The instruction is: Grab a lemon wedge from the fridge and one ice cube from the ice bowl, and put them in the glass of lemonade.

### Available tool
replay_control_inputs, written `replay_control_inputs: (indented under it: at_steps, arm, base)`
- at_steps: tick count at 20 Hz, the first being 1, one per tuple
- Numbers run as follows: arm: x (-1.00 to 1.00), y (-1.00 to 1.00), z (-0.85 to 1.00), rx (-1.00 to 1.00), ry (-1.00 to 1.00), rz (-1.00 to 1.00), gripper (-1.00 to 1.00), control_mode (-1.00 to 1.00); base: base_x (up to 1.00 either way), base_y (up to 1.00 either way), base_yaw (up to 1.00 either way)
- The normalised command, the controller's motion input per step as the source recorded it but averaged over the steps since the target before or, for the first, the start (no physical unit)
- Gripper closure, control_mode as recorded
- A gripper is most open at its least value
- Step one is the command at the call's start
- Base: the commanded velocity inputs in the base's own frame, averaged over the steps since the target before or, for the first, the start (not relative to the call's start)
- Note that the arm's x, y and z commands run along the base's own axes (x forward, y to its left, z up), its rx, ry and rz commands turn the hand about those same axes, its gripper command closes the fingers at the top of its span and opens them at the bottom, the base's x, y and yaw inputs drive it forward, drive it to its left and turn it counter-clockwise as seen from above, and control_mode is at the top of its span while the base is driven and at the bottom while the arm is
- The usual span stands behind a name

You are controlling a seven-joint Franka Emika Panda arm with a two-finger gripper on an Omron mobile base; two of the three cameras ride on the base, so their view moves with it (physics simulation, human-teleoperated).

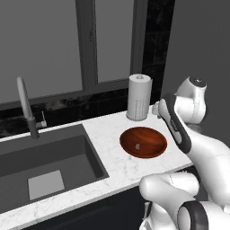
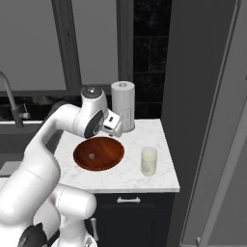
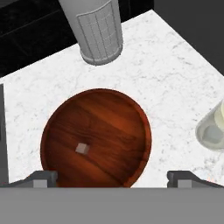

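The reddish-brown ice bowl (image 3: 114, 114) sits on the marble counter, also in the base views (image 1: 150, 136) (image 2: 107, 150). A single pale ice cube (image 3: 82, 148) (image 1: 137, 146) (image 2: 91, 156) lies in it, left of centre. My gripper (image 3: 113, 179) (image 2: 116, 131) hangs above the bowl's front edge, open, its fingertips (image 3: 41, 178) spread wide with nothing between them. The glass of lemonade (image 2: 149, 161) (image 3: 213, 129) stands right of the bowl near the counter's front edge. The grey fridge (image 2: 200, 96) rises right of the counter. The lemon wedge is out of view.
A white paper-towel roll (image 1: 139, 97) (image 2: 123, 104) (image 3: 97, 30) stands behind the bowl against the dark wall. A dark sink (image 1: 45, 161) with a faucet (image 1: 27, 110) lies to the left. The counter (image 2: 159, 140) ends at the fridge side.
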Motion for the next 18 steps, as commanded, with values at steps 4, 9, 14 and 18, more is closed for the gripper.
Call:
replay_control_inputs:
  at_steps: [4,9,14,18]
  arm:
    - [-0.59,0.69,0.33,-0.19,0.09,0.24,-1.00,-1.00]
    - [-0.82,0.25,0.02,-0.05,0.01,0.16,-1.00,-1.00]
    - [-0.82,0.00,-0.05,0.00,-0.06,0.06,-1.00,-1.00]
    - [-0.36,0.00,-0.25,-0.02,0.00,0.04,-1.00,-1.00]
  base:
    - [0.00,0.00,0.00]
    - [0.00,0.00,0.00]
    - [0.00,0.00,0.00]
    - [0.00,0.00,0.00]
